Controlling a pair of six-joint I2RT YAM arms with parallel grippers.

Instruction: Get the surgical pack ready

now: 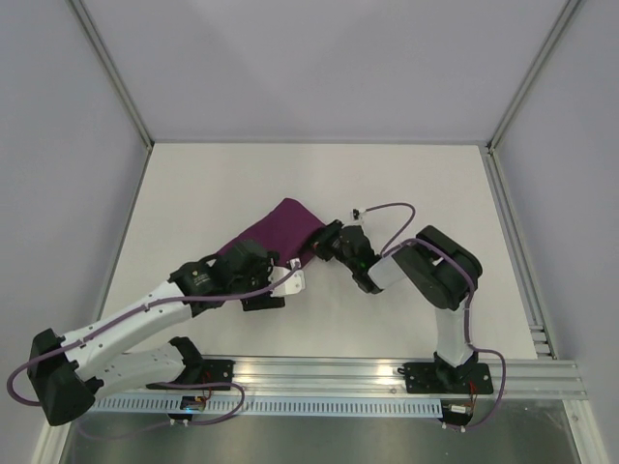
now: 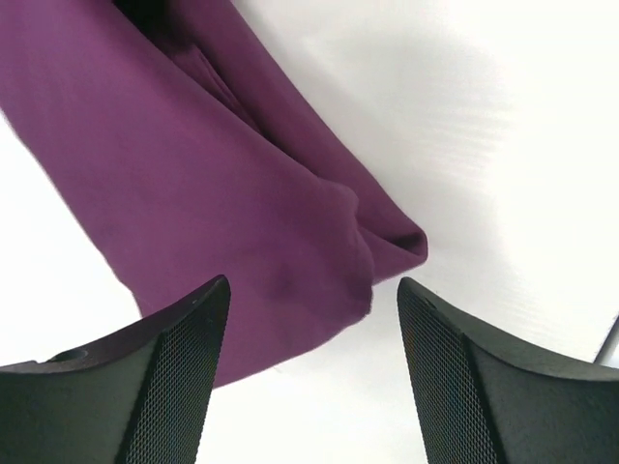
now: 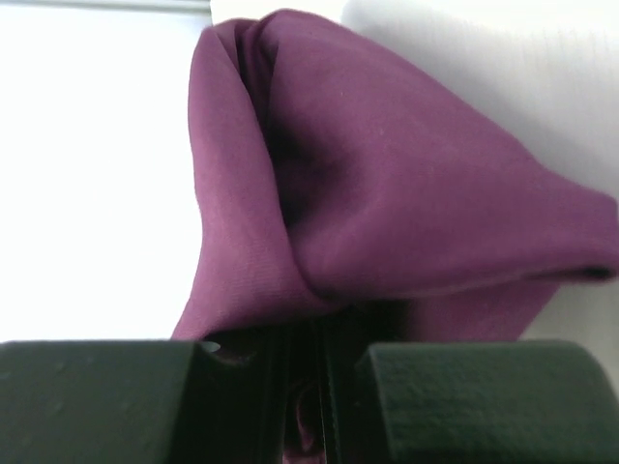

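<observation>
The surgical pack [image 1: 274, 232] is a dark purple cloth bundle lying in the middle of the white table, between the two arms. My right gripper [image 1: 324, 242] is at its right end and is shut on a fold of the cloth. In the right wrist view the fabric [image 3: 387, 184] bulges up just beyond the closed gripper [image 3: 314, 387]. My left gripper [image 1: 293, 282] sits at the bundle's near edge. In the left wrist view this gripper [image 2: 314, 367] stands open, with the cloth [image 2: 213, 193] lying just ahead of the tips and nothing gripped.
A white table [image 1: 426, 184] is bounded by grey walls and metal frame posts. An aluminium rail [image 1: 387, 372] with both arm bases runs along the near edge. A purple cable [image 1: 387, 208] loops above the right wrist.
</observation>
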